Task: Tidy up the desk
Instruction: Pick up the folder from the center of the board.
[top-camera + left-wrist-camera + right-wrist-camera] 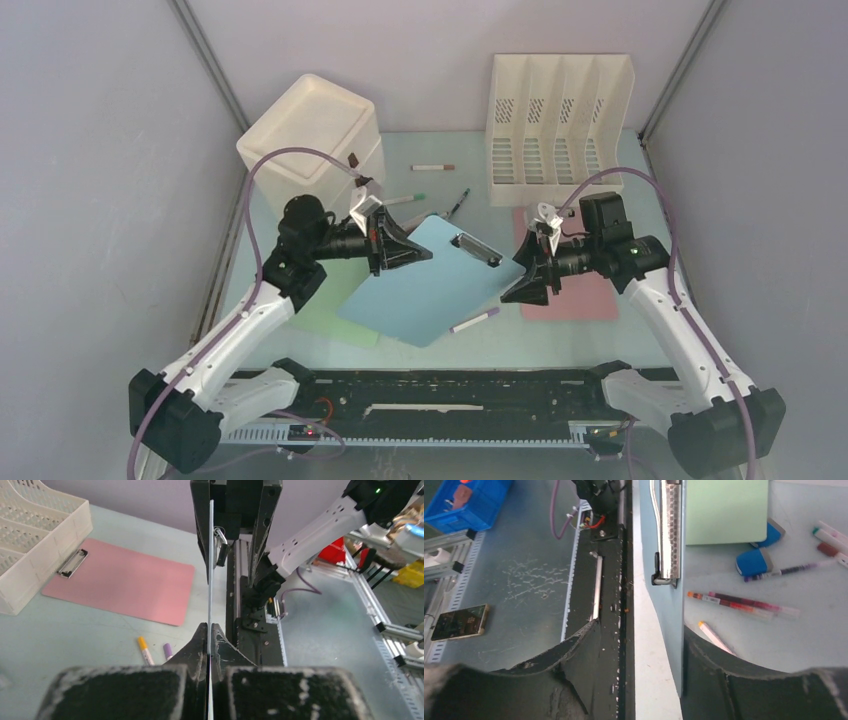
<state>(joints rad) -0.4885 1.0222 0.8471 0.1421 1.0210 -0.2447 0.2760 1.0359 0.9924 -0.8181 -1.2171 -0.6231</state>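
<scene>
Desk point(560, 335) lies flat and mint-green under both arms, its black rail point(450, 385) along the near edge. Blue clipboard point(425, 285) hangs tilted above its middle. Left gripper point(418, 252) is clamped tight on the board's left edge; right gripper point(520, 285) straddles the right edge, whether gripping cannot be told

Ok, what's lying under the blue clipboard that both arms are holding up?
A green board and a purple-capped marker poke out from beneath the blue clipboard. The right wrist view shows red pens and two small blue objects below it. From above, the clipboard covers those.
</scene>
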